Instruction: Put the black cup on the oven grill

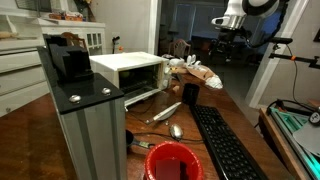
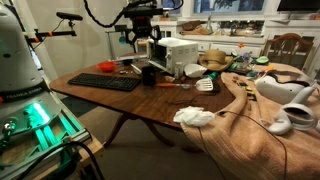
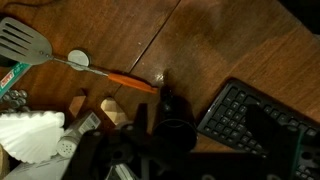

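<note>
The black cup (image 1: 189,93) stands upright on the wooden table, in front of and to one side of the white oven grill (image 1: 130,70). It also shows in an exterior view (image 2: 150,72) next to the oven grill (image 2: 178,52). My gripper (image 2: 140,40) hangs in the air above the cup, apart from it, and looks open and empty. It shows high at the back in an exterior view (image 1: 227,38). In the wrist view the cup (image 3: 172,128) lies straight below, between my dark fingers (image 3: 170,152), with its mouth facing up.
A black keyboard (image 3: 262,125) lies close beside the cup. An orange-handled spatula (image 3: 25,45), wooden blocks (image 3: 110,108) and a white paper cup liner (image 3: 30,135) lie on the other side. A tall grey cabinet (image 1: 90,125) and a red tub (image 1: 170,160) stand at the table's end.
</note>
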You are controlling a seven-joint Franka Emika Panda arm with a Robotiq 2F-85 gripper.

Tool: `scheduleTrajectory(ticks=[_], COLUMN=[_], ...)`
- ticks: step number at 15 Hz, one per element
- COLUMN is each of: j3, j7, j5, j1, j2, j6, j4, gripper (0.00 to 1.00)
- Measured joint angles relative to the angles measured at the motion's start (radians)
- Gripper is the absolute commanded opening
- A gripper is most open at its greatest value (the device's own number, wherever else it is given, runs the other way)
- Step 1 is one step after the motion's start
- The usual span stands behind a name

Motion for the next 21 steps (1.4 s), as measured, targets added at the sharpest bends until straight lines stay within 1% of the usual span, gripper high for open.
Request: scheduleTrajectory(ticks=[2,3,8,11,16,21], j3=[0.012,0.024,0.028,0.038,0.089,0.163], j7=[0.0,-0.03,-0.345,-0.473,-0.584,-0.685], j5=[0.001,0.024,0.212,0.261,0.357,0.454], j1=[-0.01,-0.019,-0.02,-0.034,-0.081,-0.126], j2=[0.0,0.0,0.047,0.113,0.219,0.309], j6=[0.0,-0.004,-0.015,-0.01,0.078,0.089], j4=[0.0,0.0,0.0,0.008,0.029,0.071], gripper=[1.0,1.0,1.0,1.0,1.0,1.0])
